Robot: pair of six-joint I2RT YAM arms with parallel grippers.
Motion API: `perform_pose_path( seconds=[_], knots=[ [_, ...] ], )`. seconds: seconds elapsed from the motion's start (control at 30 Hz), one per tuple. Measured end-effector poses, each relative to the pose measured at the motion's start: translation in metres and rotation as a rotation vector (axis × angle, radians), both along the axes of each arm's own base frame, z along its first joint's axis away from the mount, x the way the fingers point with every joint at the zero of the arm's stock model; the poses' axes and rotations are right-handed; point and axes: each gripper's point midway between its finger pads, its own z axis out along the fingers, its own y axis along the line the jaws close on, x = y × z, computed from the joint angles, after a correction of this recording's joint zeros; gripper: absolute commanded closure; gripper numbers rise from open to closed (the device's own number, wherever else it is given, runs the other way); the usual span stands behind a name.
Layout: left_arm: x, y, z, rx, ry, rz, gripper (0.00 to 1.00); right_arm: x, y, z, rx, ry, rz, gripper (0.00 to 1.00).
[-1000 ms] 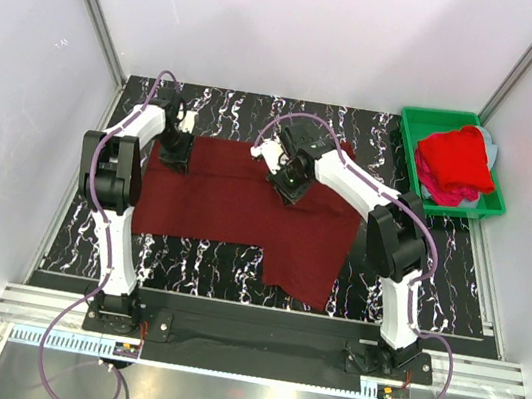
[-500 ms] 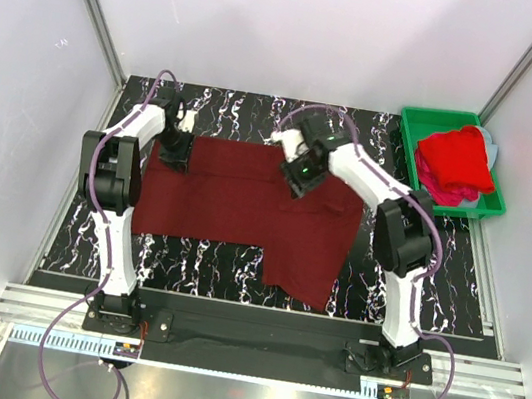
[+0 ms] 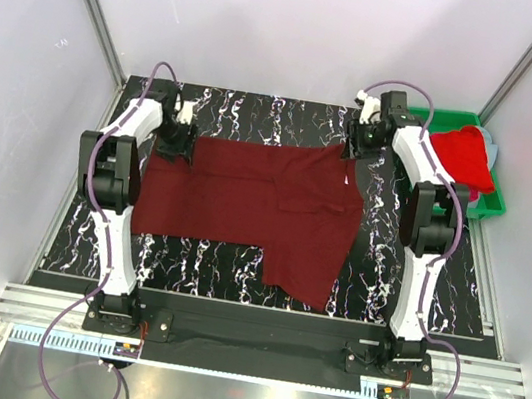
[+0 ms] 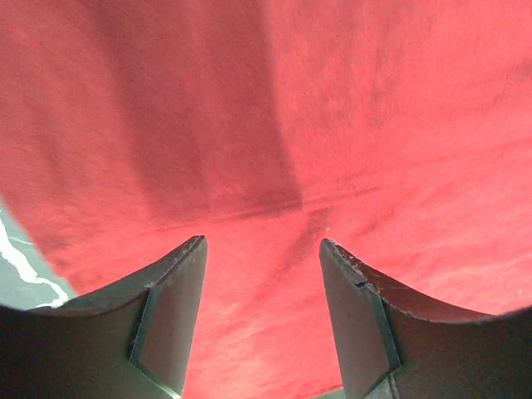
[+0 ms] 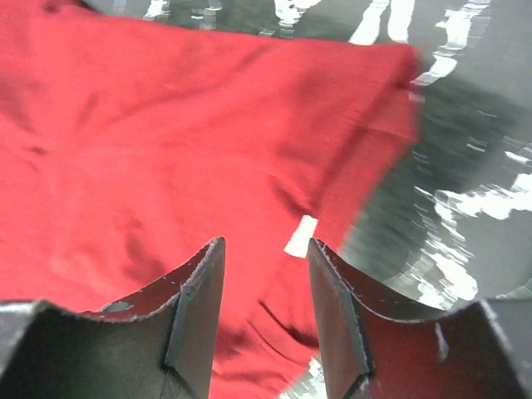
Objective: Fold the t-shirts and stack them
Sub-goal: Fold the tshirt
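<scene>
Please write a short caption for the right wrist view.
Open jaws of the right gripper above the maroon t-shirt, near its white tag.

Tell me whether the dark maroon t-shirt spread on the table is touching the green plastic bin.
Apart. The top external view shows the dark maroon cloth t-shirt ending short of the green plastic bin, a strip of black marbled table between them.

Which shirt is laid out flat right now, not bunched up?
The dark maroon t-shirt, spread flat across the marbled table. The bright red t-shirt is the other one in view, and it sits crumpled in the green bin at the far right corner.
</scene>
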Motion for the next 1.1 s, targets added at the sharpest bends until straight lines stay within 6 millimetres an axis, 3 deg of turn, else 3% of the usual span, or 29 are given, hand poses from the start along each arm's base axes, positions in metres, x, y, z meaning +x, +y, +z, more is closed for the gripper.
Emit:
perform_pose_path(
  seconds=[0.2,0.33,0.43,0.67,0.83,1.1],
  knots=[
    [0.019,0.016,-0.004,0.018,-0.022,0.034,0.39,-0.007,0.032,-0.019,0.136,0.084,0.052,0.48],
    [0.023,0.024,-0.022,0.041,0.008,0.049,0.39,-0.005,0.042,-0.029,0.196,0.124,0.056,0.47],
    [0.028,0.028,-0.02,0.057,0.001,0.059,0.39,-0.002,0.045,-0.039,0.22,0.15,0.048,0.45],
    [0.043,0.033,-0.024,0.089,-0.013,0.07,0.38,0.007,0.033,-0.071,0.242,0.213,-0.012,0.42],
    [0.052,0.035,-0.024,0.107,-0.03,0.074,0.37,0.015,0.017,-0.071,0.249,0.208,-0.057,0.41],
    [0.065,0.028,-0.024,0.123,-0.053,0.061,0.35,0.033,0.01,-0.069,0.235,0.169,-0.08,0.39]
  ],
)
